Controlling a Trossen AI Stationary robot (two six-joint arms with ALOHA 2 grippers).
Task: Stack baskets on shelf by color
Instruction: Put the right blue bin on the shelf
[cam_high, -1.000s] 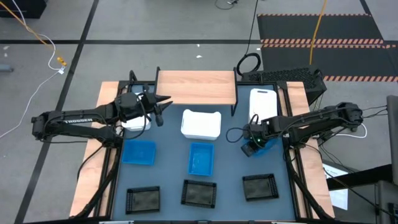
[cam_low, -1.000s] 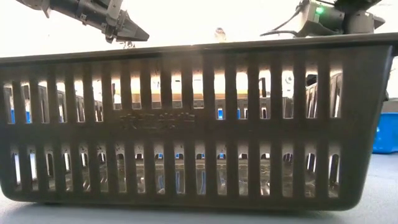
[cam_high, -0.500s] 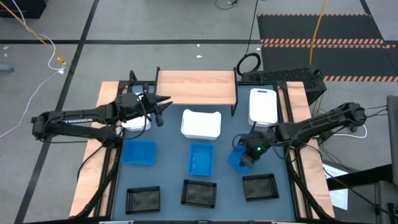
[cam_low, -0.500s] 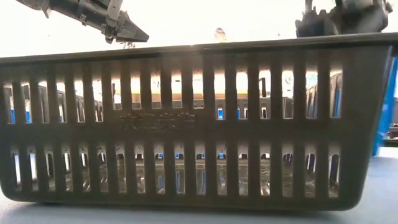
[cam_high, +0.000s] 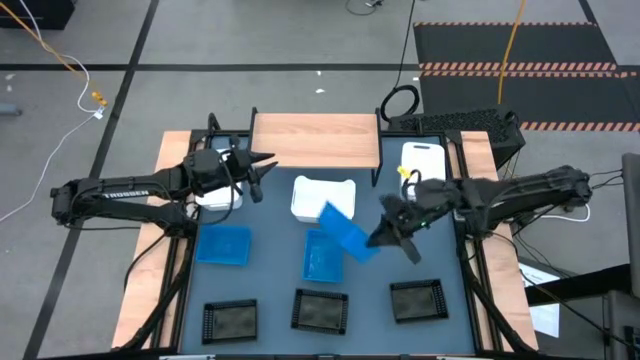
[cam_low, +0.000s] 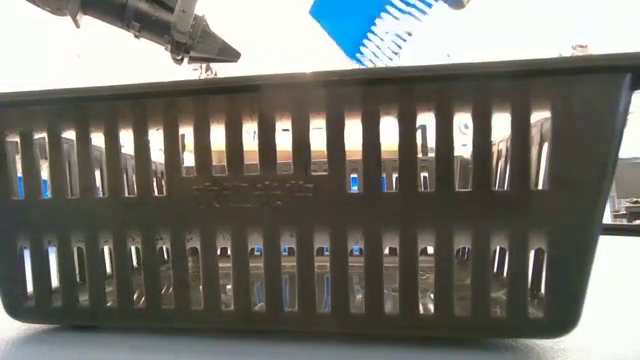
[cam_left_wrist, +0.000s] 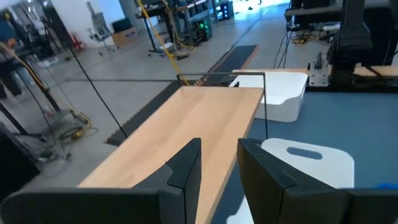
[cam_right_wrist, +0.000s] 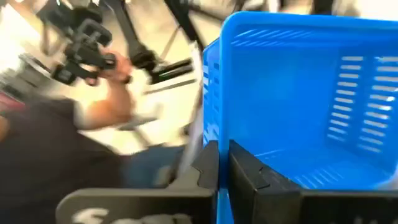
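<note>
Since half a second ago the blue basket (cam_high: 345, 236) has risen off the tabletop (cam_high: 450, 290) and now hangs tilted at frame centre, above another blue basket (cam_high: 323, 256), the right claw (cam_high: 392, 232) clamped on its right rim. Farther up-left, the left claw (cam_high: 262, 166) hovers, fingers slightly apart, beside the shelf (cam_high: 315, 139)

A light-wood shelf (cam_high: 316, 139) on thin black legs stands bare at the mat's far edge. 3 black mesh baskets (cam_high: 320, 310) line the near edge. 2 blue baskets (cam_high: 223, 244) rest mid-mat; a third blue basket (cam_high: 346, 231) hangs tilted in the air. White baskets (cam_high: 323, 196) sit near the shelf.
</note>
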